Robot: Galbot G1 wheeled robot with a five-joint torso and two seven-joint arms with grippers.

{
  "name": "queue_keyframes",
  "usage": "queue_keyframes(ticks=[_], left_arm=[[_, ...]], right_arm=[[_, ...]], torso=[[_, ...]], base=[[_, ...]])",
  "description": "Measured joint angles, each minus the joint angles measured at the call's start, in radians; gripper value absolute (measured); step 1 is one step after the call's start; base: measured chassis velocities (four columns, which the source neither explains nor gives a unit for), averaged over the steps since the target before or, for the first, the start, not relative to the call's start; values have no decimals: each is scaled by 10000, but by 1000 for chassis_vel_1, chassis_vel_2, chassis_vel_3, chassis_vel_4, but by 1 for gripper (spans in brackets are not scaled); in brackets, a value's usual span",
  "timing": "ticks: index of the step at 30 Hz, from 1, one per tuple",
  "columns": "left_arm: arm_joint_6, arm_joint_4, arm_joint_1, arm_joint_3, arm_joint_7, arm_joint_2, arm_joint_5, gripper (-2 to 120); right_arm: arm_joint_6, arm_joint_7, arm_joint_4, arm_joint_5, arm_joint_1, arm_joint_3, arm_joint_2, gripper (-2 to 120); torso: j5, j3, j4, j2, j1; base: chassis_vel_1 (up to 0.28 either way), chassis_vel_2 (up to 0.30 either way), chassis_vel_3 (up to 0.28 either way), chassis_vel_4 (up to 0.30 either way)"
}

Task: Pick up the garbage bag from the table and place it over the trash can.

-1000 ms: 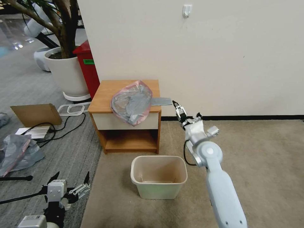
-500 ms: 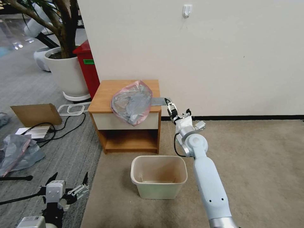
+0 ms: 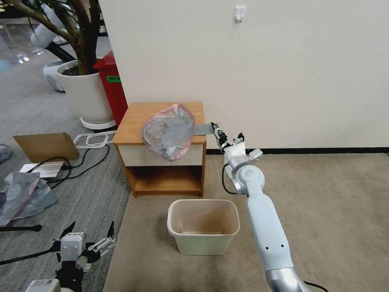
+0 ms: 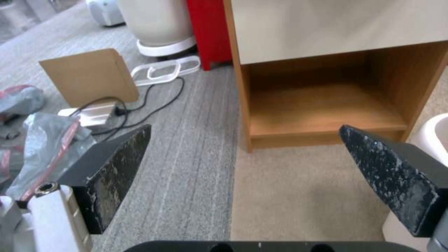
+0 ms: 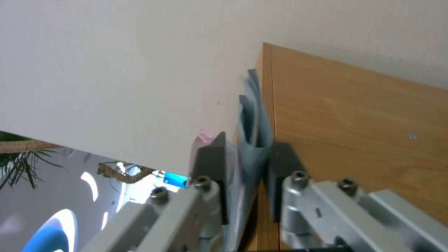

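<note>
The garbage bag (image 3: 168, 132), grey translucent plastic with a pink rim, lies crumpled on the table (image 3: 162, 110) and droops over the drawer front. A flat grey tail (image 3: 202, 129) of it sticks out past the table's right edge. My right gripper (image 3: 215, 129) is at that tail. In the right wrist view its fingers (image 5: 210, 157) are closing from both sides on the folded grey plastic (image 5: 252, 140), beside the table's side panel (image 5: 355, 122). The cream trash can (image 3: 202, 204) stands open on the carpet in front of the table. My left gripper (image 3: 91, 239) hangs low at the left, open (image 4: 243, 131).
A red bin (image 3: 111, 87) and a big white plant pot (image 3: 85, 95) stand left of the table. Cardboard (image 3: 46, 146), cables (image 3: 87, 160) and another grey plastic sheet (image 3: 20, 194) lie on the grey floor. The wall (image 3: 283, 81) runs right behind the table.
My right arm has swung left toward the table's right edge, and its gripper has reached the bag's grey tail. The left arm has stayed put.
</note>
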Motion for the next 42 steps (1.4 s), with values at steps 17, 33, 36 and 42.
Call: queue_keyframes(ticks=[17, 33, 36, 42], left_arm=[[-64, 1, -483, 224, 8, 104, -13, 100], [-86, 2, -805, 210, -14, 326, -255, 100], [-86, 2, -828, 194, -18, 349, -288, 100], [-86, 2, -853, 226, -21, 348, -298, 100]], right_arm=[[-44, 1352, 3544, 135, -2455, -802, -736, 0], [-170, 3186, 7924, -251, -6553, -2292, -2104, 0], [-192, 3227, 8101, -578, -7133, -2298, -2328, 0], [-91, 3224, 8125, -1063, -7802, -2207, -2477, 0]], torso=[[1, -1, -2, 1, 0], [0, -2, -1, 1, 0], [1, -2, -1, 1, 0], [1, -1, -1, 2, 0]], base=[[0, 0, 0, 0], [0, 0, 0, 0], [0, 0, 0, 0], [0, 0, 0, 0]])
